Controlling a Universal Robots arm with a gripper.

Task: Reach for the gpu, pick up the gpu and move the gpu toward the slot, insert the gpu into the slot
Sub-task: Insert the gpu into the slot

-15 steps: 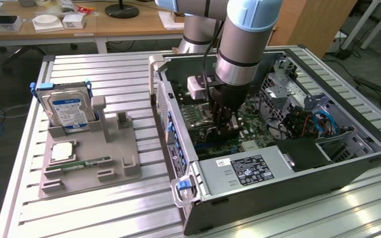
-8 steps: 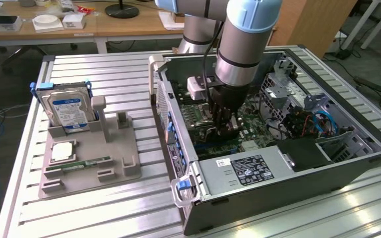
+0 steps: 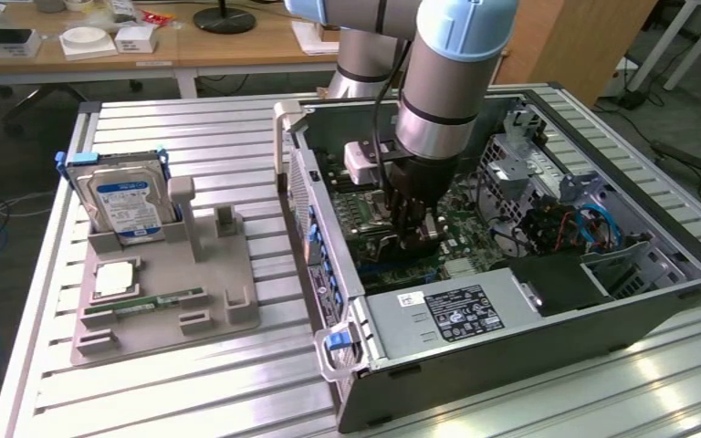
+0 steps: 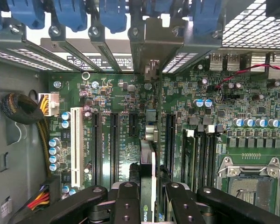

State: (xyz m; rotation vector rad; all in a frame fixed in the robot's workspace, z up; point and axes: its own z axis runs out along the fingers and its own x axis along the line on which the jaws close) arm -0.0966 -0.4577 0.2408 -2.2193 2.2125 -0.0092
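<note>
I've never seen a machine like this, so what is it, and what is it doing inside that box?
It is a robot arm with a hand at its tip. One picture looks at the whole table from outside; the other comes from a camera on the arm's wrist, looking down. The box is an open computer case. The hand is reaching inside it, gripping a thin green card, the gpu, seen edge-on above the green motherboard. Beside the case, a grey holder carries a hard drive and a small memory stick.
</note>
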